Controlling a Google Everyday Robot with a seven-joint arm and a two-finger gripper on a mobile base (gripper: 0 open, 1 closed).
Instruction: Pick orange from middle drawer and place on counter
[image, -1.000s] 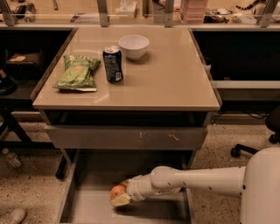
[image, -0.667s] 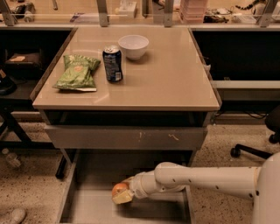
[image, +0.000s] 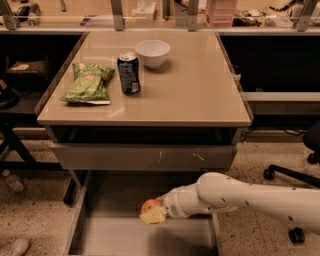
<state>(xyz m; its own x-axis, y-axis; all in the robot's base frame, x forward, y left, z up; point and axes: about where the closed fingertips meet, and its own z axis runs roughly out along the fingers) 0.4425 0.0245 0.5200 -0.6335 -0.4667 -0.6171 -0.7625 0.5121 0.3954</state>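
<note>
The orange (image: 148, 204) is in the open middle drawer (image: 110, 236), a grey tray pulled out low in front of the table. My gripper (image: 152, 212) reaches in from the right on a white arm and is shut on the orange, with a pale fingertip (image: 154, 215) just below the fruit. The orange is held a little above the drawer floor, near its middle. The beige counter (image: 195, 90) lies above, over the closed upper drawer front (image: 145, 157).
On the counter stand a blue soda can (image: 129, 73), a white bowl (image: 152, 53) and a green chip bag (image: 90, 83). A chair base with castors (image: 292, 175) is on the floor at the right. Dark shelving flanks the table.
My gripper has moved up and to the right inside the drawer, and the orange has moved with it.
</note>
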